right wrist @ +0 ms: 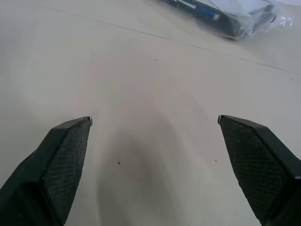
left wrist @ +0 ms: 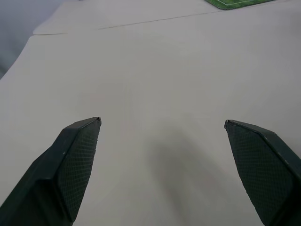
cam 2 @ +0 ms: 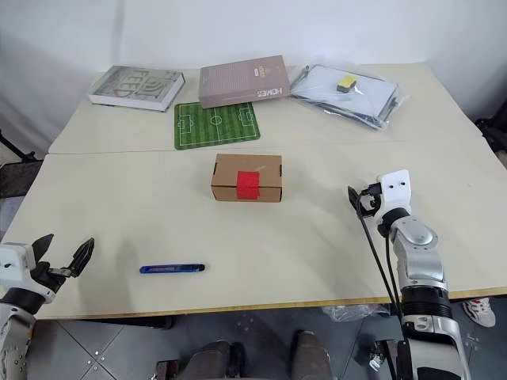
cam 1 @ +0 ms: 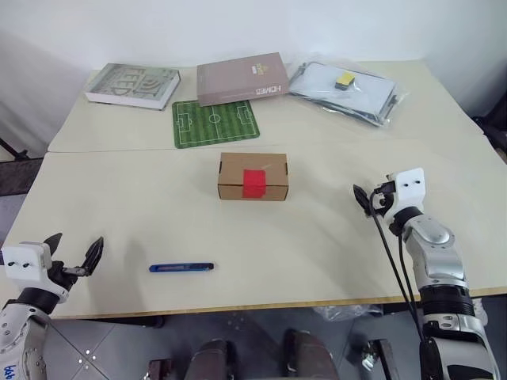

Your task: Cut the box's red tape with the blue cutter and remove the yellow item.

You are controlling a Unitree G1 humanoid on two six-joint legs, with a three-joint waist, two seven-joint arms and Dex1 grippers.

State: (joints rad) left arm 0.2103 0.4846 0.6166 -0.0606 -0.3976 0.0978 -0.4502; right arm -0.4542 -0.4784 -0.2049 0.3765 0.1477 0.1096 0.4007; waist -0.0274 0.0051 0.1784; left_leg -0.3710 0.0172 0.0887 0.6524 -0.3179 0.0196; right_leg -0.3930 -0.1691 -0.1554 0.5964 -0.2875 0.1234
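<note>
The brown cardboard box (cam 1: 253,176) stands shut at the middle of the table, with the square of red tape (cam 1: 254,183) over its front seam. The blue cutter (cam 1: 181,267) lies flat near the table's front edge, to the left of the box. My left gripper (cam 1: 76,244) hovers open over the front left corner, a hand's width left of the cutter, with bare table between its fingers (left wrist: 77,160). My right gripper (cam 1: 371,198) is open over the table to the right of the box, holding nothing. The yellow item is visible.
At the back lie a grey book (cam 1: 133,85), a brownish-pink book (cam 1: 242,78), a green football-pitch mat (cam 1: 215,123) and a clear plastic bag (cam 1: 348,91) holding a small yellow block. A seam crosses the table (cam 1: 142,206) behind the box.
</note>
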